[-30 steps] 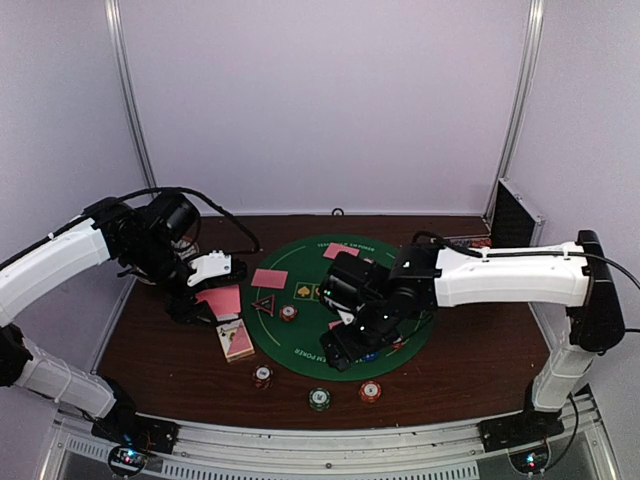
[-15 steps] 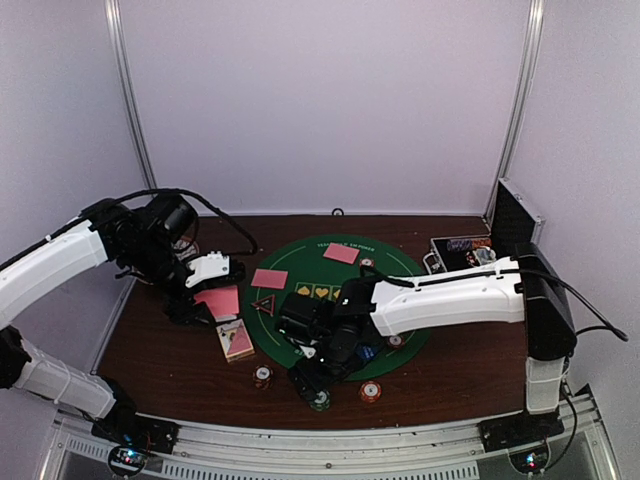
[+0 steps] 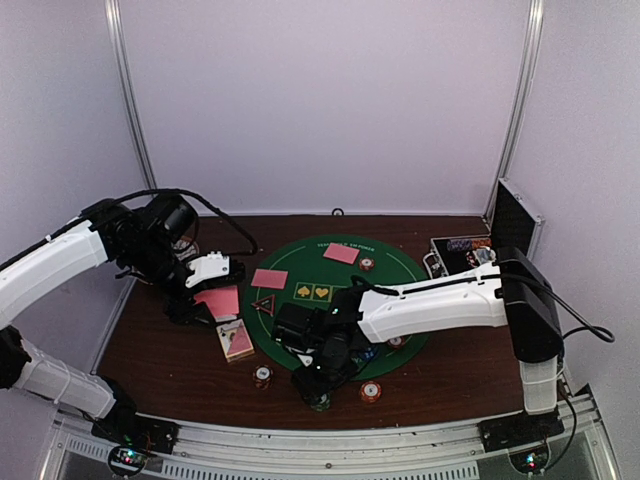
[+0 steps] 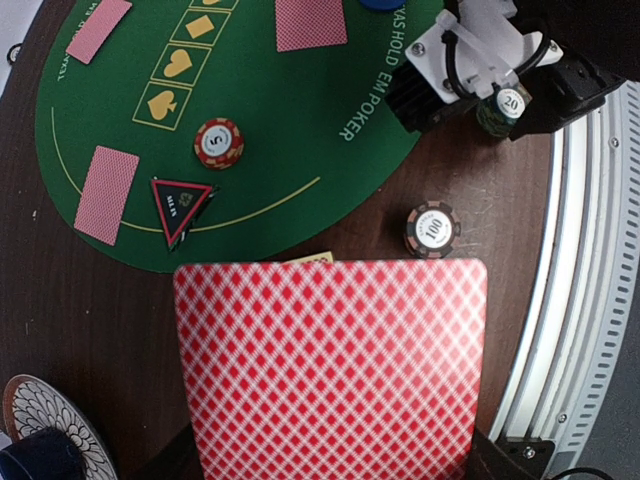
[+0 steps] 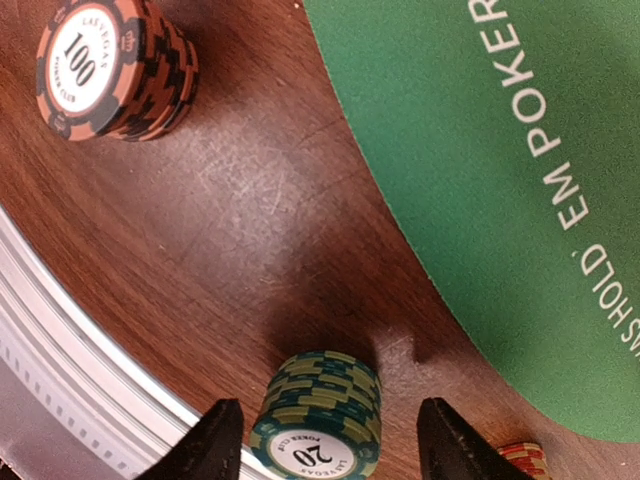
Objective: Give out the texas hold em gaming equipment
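green chips (image 5: 320, 400) sit between right gripper's (image 5: 330, 440) fingers; left gripper (image 3: 200, 302) pinches card (image 4: 330, 370).

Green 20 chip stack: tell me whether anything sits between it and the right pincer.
Nothing visible does. The green 20 chip stack stands on the wooden table directly between the open fingers of the right pincer; the orange 100 stack sits well aside.

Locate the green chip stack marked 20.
In the right wrist view, the green 20 stack stands on the table between the right gripper's open fingers, off the green mat's edge.
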Tool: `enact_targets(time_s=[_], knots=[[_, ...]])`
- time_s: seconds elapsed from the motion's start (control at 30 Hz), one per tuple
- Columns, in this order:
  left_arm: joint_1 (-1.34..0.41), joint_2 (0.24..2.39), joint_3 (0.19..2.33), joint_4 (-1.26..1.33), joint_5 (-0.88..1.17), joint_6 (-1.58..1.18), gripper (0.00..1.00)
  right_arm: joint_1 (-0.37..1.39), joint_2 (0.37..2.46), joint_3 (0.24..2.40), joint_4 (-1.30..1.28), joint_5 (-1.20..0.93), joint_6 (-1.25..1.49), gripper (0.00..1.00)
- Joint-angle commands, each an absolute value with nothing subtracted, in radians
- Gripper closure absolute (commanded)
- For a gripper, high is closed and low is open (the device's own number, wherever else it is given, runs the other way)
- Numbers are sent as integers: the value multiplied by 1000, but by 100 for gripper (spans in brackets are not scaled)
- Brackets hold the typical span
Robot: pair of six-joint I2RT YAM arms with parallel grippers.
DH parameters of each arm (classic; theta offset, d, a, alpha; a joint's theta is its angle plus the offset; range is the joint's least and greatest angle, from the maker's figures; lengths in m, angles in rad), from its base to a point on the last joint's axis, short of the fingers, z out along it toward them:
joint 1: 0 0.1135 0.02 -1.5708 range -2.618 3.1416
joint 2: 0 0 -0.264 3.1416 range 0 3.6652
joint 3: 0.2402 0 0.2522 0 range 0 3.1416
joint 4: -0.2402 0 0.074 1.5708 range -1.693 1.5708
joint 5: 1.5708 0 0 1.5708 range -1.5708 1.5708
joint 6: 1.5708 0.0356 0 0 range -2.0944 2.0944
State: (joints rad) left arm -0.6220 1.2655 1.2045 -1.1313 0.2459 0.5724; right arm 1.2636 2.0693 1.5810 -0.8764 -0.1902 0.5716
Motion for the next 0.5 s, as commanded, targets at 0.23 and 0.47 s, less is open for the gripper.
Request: enact_targets(time_s=[0.23, 0.47], knots=[[-624, 1254, 1221, -1123, 256, 565, 100, 1269, 2081, 1596, -884, -198, 566, 45], [-623, 1254, 1227, -1130, 256, 568, 100, 1270, 2084, 1589, -884, -213, 565, 43]])
